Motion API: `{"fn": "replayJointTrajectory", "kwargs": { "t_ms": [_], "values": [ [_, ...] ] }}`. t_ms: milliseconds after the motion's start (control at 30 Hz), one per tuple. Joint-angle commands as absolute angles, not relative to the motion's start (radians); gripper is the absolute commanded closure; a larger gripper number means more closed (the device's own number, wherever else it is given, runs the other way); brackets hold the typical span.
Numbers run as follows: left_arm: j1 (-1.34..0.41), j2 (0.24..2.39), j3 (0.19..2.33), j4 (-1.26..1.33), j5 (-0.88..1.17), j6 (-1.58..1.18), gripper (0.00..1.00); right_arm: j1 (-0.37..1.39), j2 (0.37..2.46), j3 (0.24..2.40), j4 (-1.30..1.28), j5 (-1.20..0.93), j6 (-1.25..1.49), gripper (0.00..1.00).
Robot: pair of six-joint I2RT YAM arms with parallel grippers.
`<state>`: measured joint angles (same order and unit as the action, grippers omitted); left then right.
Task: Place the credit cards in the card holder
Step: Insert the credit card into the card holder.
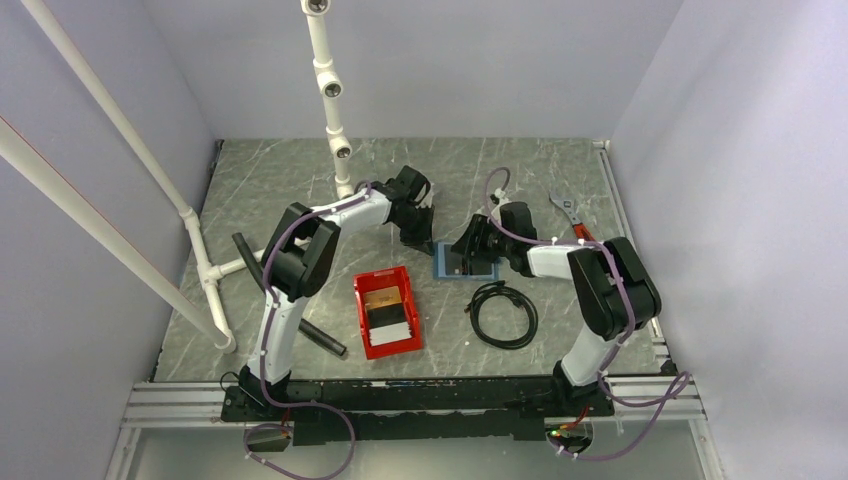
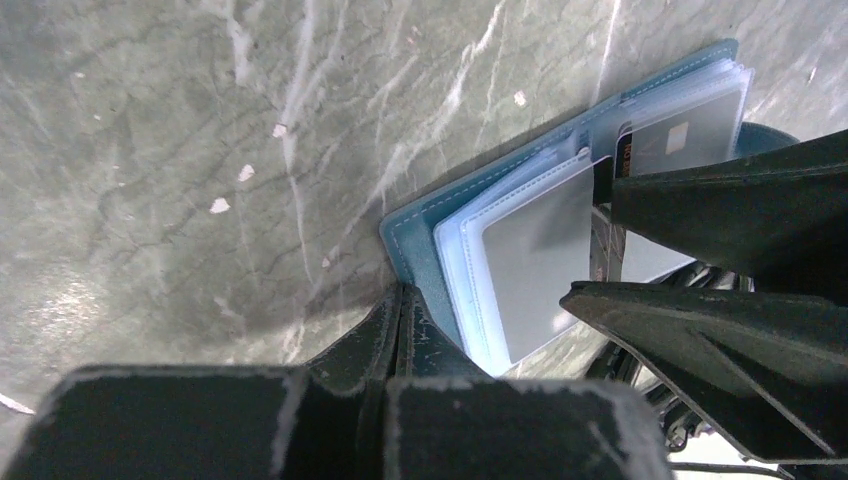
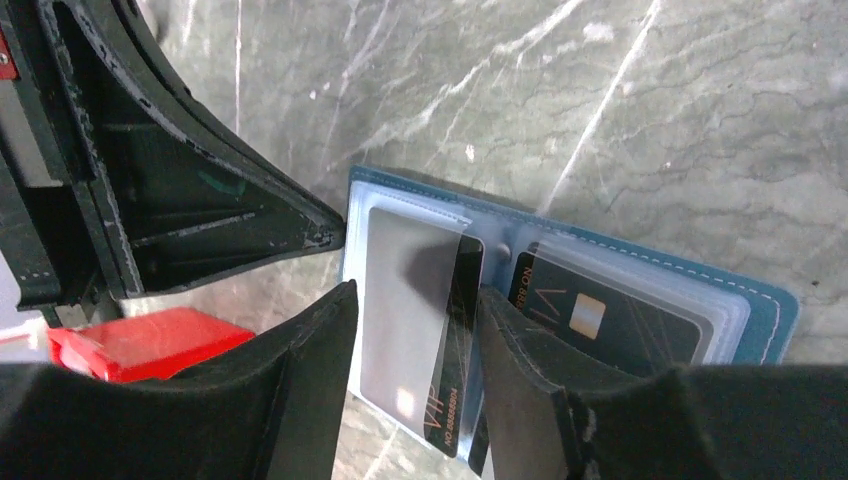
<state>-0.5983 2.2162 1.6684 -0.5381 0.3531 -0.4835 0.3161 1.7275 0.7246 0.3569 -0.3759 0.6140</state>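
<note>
Teal-blue, pale-stitched folding card holder (image 3: 775, 305) on a grey, white-veined marble-pattern table (image 3: 620, 110).
Between the jaws of the black right gripper (image 3: 415, 292), a black plastic card (image 3: 458, 340) with orange lettering; beside them, a red plastic bin (image 3: 140, 340).

The card holder (image 1: 466, 265) is lying open on the tabletop (image 1: 290, 180) between the left gripper (image 1: 421, 237) and the right gripper (image 1: 472, 247), with a card (image 3: 452, 340) sitting partly in one sleeve. Nearer the arm bases and to the holder's left, the bin (image 1: 362, 318) is holding more credit cards (image 1: 386, 308). A coiled cable (image 1: 473, 312) is lying just right of the bin.
</note>
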Motion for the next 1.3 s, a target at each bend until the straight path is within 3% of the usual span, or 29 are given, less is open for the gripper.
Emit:
{"fn": "replayJointTrajectory", "kwargs": {
  "t_ms": [0, 367, 467, 667, 800, 1000, 1267],
  "values": [
    [-0.609, 2.177, 1.634, -0.539, 0.390, -0.481, 0.99, 0.321, 1.662, 0.770, 0.121, -0.387, 0.454, 0.49],
    [-0.609, 2.172, 1.618, -0.523, 0.417, -0.485, 0.99, 0.320, 1.577, 0.766, 0.060, -0.505, 0.382, 0.36],
    [-0.610, 2.153, 1.620, -0.527, 0.427, -0.478, 0.94, 0.313, 1.542, 0.807, 0.015, -0.481, 0.343, 0.35],
    [-0.608, 2.089, 1.635, -0.583, 0.439, -0.449, 0.71, 0.278, 1.520, 0.827, -0.122, -0.469, 0.320, 0.35],
    [-0.611, 2.057, 1.596, -0.565, 0.533, -0.458, 0.68, 0.276, 1.510, 0.769, -0.118, -0.510, 0.338, 0.38],
    [-0.684, 2.107, 1.608, -0.607, 0.568, -0.459, 0.85, 0.263, 1.528, 0.697, -0.006, -0.532, 0.412, 0.45],
    [-0.704, 2.221, 1.635, -0.618, 0.563, -0.472, 0.92, 0.245, 1.591, 0.646, 0.143, -0.488, 0.475, 0.47]
  ]
}}
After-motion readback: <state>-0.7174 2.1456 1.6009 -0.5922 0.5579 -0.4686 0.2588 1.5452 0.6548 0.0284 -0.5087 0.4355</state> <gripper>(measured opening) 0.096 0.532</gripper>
